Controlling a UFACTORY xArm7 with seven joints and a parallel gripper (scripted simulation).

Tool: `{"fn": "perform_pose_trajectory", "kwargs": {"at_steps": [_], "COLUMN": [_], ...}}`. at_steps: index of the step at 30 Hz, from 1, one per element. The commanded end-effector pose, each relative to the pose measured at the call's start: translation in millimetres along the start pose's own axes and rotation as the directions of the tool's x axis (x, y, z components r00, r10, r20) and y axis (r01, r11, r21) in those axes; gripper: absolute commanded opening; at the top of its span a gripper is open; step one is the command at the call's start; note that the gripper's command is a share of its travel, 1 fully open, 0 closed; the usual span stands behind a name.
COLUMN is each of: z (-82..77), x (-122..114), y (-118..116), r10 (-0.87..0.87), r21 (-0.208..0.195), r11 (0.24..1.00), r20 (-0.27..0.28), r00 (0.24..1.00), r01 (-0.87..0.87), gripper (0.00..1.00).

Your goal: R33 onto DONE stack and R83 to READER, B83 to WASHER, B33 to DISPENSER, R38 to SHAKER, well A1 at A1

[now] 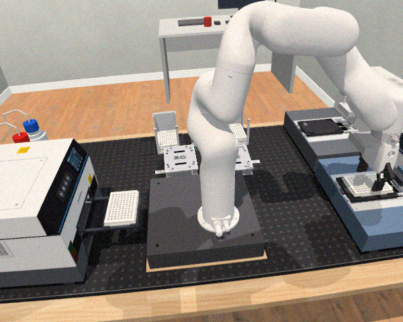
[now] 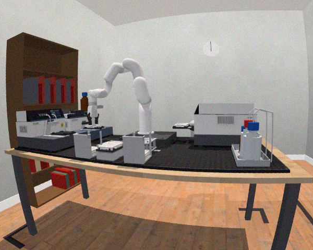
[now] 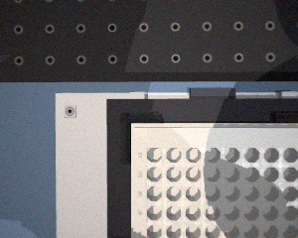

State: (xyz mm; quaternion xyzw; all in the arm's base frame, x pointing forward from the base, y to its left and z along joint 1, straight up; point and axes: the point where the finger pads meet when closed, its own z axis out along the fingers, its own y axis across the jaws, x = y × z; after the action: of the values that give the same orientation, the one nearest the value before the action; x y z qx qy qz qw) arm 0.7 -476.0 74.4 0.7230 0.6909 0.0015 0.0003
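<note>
A white well plate [image 1: 359, 185] [image 2: 93, 125] [image 3: 223, 183] lies flat in the dark nest of the blue station [image 1: 385, 221] [image 3: 20, 149] at the right front of the deck. My gripper [image 1: 372, 173] [image 2: 92, 118] is low over this plate with a finger on either side, and it is open. The fingers do not show in the wrist view. A second white plate [image 1: 121, 208] [image 2: 181, 124] lies on the drawer of the large white instrument [image 1: 17, 180] on the left. The grey station [image 1: 328, 147] behind the blue one has a bare dark nest [image 1: 320, 127].
A stack rack [image 1: 165, 121] with a plate [image 1: 167, 138] inside stands at the back middle. A second rack [image 1: 239, 131] is partly hidden by my arm. The RG nest [image 1: 180, 157] and another nest [image 1: 246, 161] sit before them. Bottles [image 1: 31, 129] stand at the back left.
</note>
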Motion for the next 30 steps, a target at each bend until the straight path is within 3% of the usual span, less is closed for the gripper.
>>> {"fn": "perform_pose_trajectory", "kwargs": {"at_steps": [1, 30], "z": [-7.2, -40.6], "x": [-1, -1], "y": [0, 0], "r10": [0.0, 0.0], "r21": [0.0, 0.0], "r11": [1.0, 1.0], "r20": [0.004, 0.004], "r00": [1.0, 1.0], "r01": [0.0, 0.0], "gripper": [1.0, 1.0]}}
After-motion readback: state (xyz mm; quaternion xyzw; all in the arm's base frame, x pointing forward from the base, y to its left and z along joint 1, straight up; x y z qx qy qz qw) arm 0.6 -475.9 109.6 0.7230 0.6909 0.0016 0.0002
